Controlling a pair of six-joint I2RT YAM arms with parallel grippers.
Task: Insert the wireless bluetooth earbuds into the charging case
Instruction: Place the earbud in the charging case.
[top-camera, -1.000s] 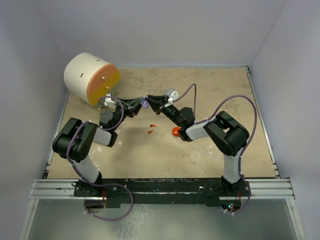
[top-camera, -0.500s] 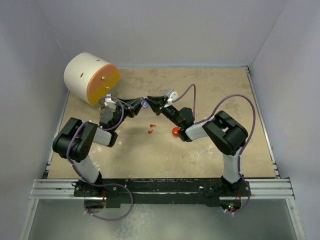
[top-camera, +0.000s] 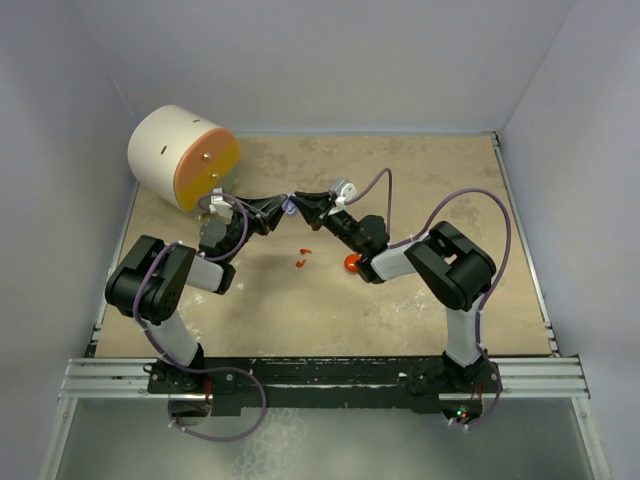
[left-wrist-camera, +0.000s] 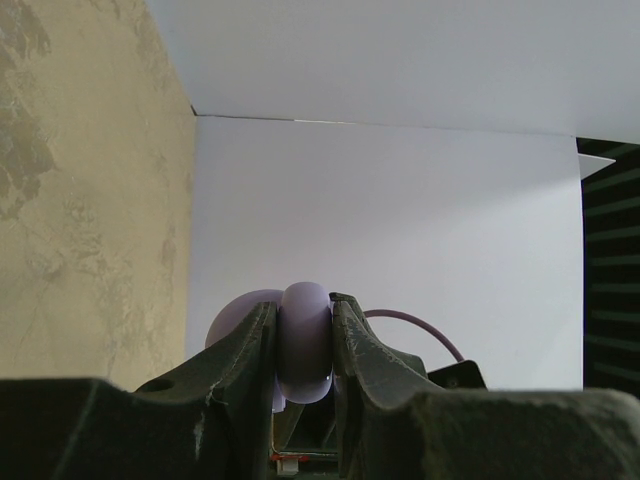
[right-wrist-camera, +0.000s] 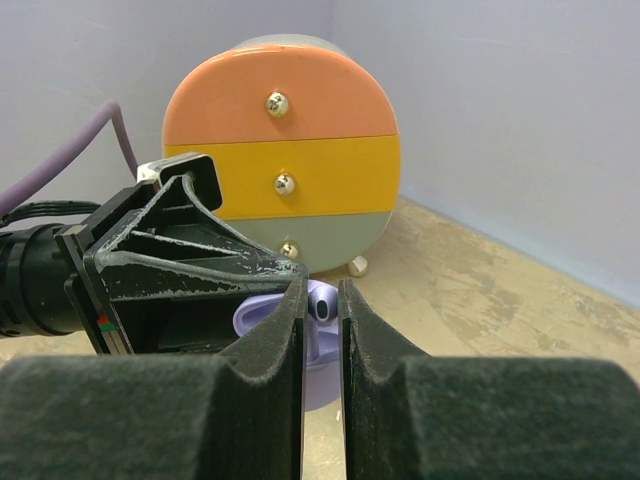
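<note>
The left gripper (left-wrist-camera: 305, 312) is clamping the lavender charging case (left-wrist-camera: 305, 352) while the right gripper (right-wrist-camera: 320, 292) is pinching a grey-lavender earbud (right-wrist-camera: 323, 306) close against it, probably needing fine alignment before seating.

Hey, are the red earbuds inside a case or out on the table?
Out. The two red earbuds lie loose on the table, a short way from the red-orange case and not touching it.

I count two red earbuds (top-camera: 300, 262) right of the drawer drum (top-camera: 170, 150), one red-orange disc (top-camera: 352, 263) farther right, one grey-lavender earbud (right-wrist-camera: 322, 303), one lavender case (left-wrist-camera: 303, 340). One drum, three drawers (right-wrist-camera: 330, 175), three knobs (right-wrist-camera: 285, 183).
</note>
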